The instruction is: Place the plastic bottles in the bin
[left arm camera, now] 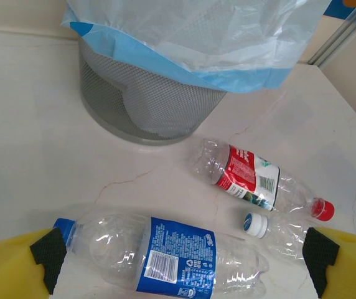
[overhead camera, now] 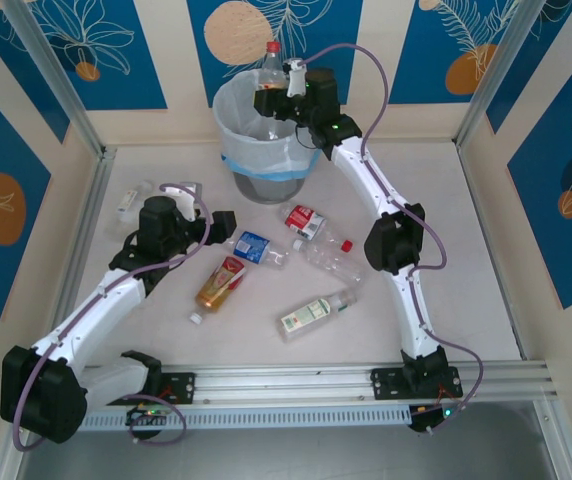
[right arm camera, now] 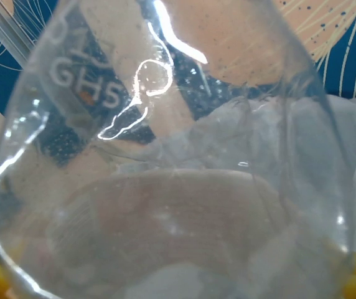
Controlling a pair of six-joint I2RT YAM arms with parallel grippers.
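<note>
The bin stands at the back of the table, grey mesh with a white bag and light-blue band. Above its rim my right gripper is letting go of an upright clear plastic bottle with a red cap; that bottle sits close before the right wrist camera. My left gripper hangs open over a blue-labelled bottle, which lies between the yellow fingers. A red-labelled bottle and a white-capped one lie beyond it.
More bottles lie on the table: a gold-red one, a green-white one and a small one at far left. Walls enclose the table on three sides.
</note>
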